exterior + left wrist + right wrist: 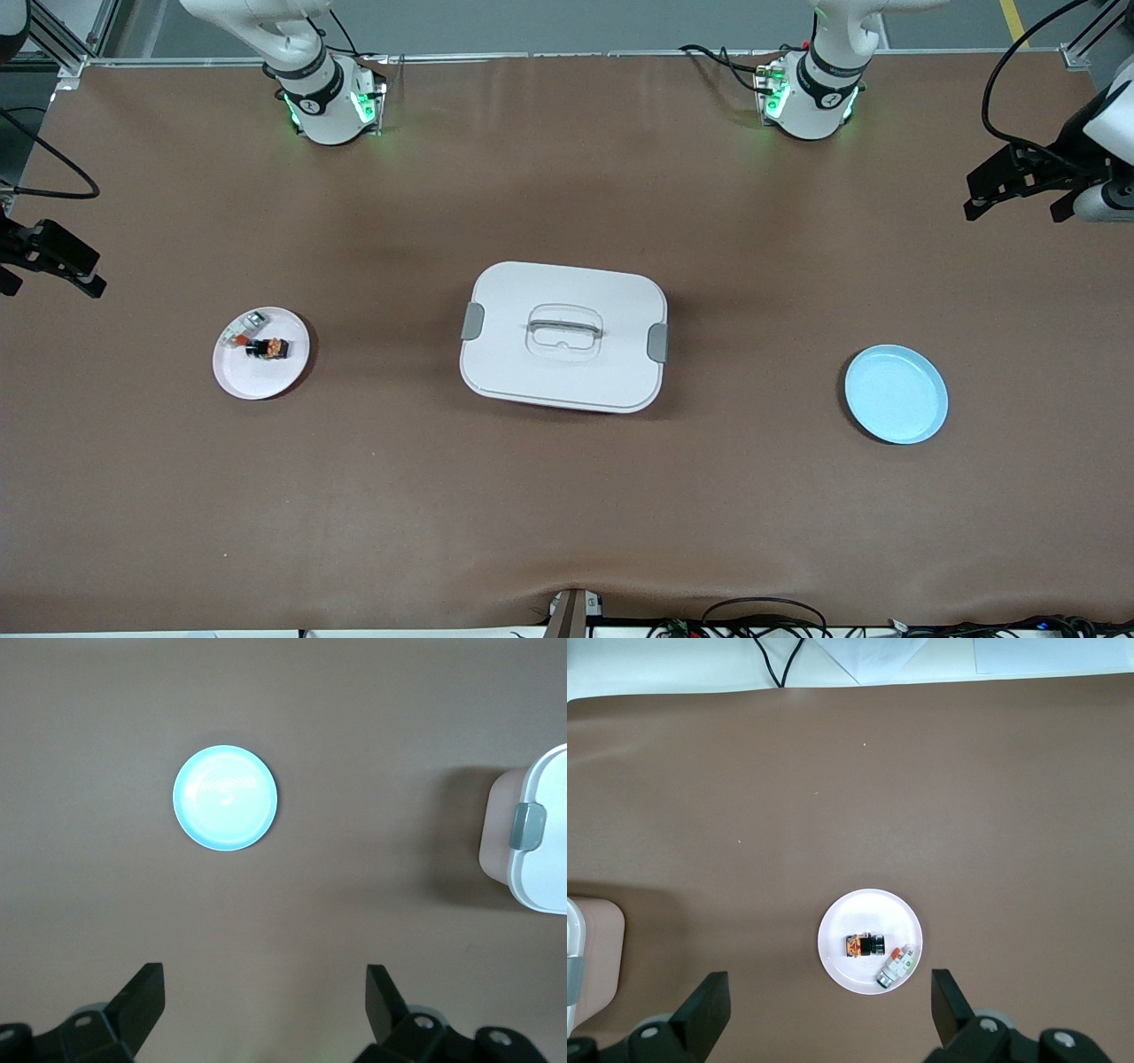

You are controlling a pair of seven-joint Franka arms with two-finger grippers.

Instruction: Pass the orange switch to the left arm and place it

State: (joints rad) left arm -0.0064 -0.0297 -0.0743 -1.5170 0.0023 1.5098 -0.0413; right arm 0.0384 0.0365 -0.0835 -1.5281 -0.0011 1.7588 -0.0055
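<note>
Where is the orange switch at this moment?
The orange switch lies on the white plate toward the right arm's end of the table, beside a whitish-grey part that lies slightly farther from the front camera.

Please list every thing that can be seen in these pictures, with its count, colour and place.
switch: 1, black with orange, on the white plate
small part: 1, whitish-grey with a red-orange bit, on the white plate beside the switch
white plate: 1, white, toward the right arm's end of the table
box: 1, white with grey latches, lid on, mid-table between the plates
blue plate: 1, light blue, toward the left arm's end
table: 1, brown
left end effector: 1, black, open, above the table near the blue plate
right end effector: 1, black, open, above the table near the white plate
</note>
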